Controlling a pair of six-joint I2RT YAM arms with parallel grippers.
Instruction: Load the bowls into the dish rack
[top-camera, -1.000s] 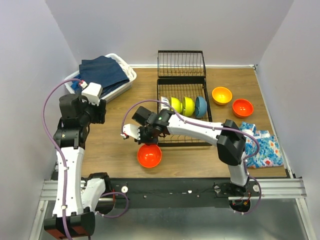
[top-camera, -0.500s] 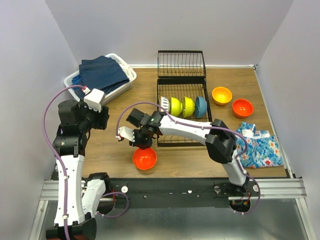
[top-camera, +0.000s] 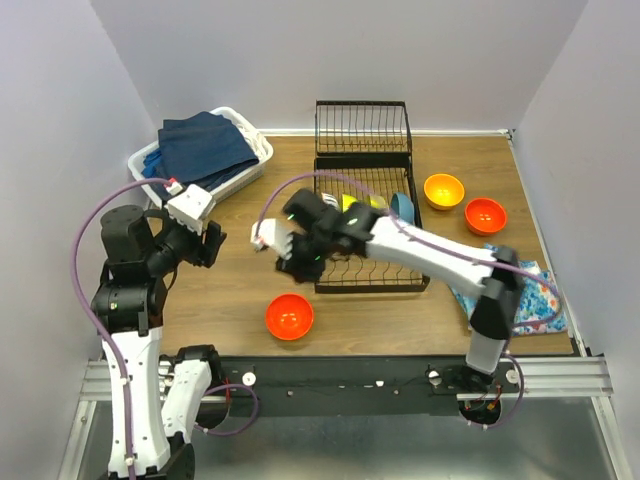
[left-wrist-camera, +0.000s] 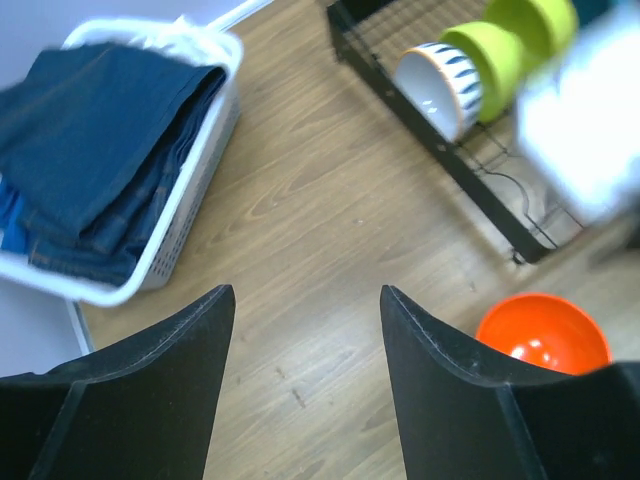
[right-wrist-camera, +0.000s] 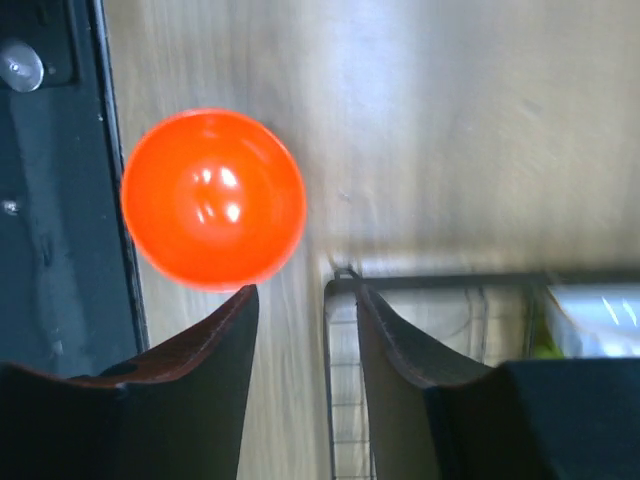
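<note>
- Red-orange bowl (top-camera: 290, 317) sits upright on the wooden counter (top-camera: 230, 290) near its front edge, just off the dish rack (top-camera: 372, 275) corner.
- Right gripper (right-wrist-camera: 305, 295) hangs above, jaws apart, empty.
- Left gripper (left-wrist-camera: 305, 295) likewise spread, empty.
- White ribbed bowl (left-wrist-camera: 437, 85) stands on edge in the rack.

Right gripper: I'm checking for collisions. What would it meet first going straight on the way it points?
Probably bare table, in the gap between the red-orange bowl and the dish rack corner. The right gripper might clip that corner; depth is unclear.
</note>
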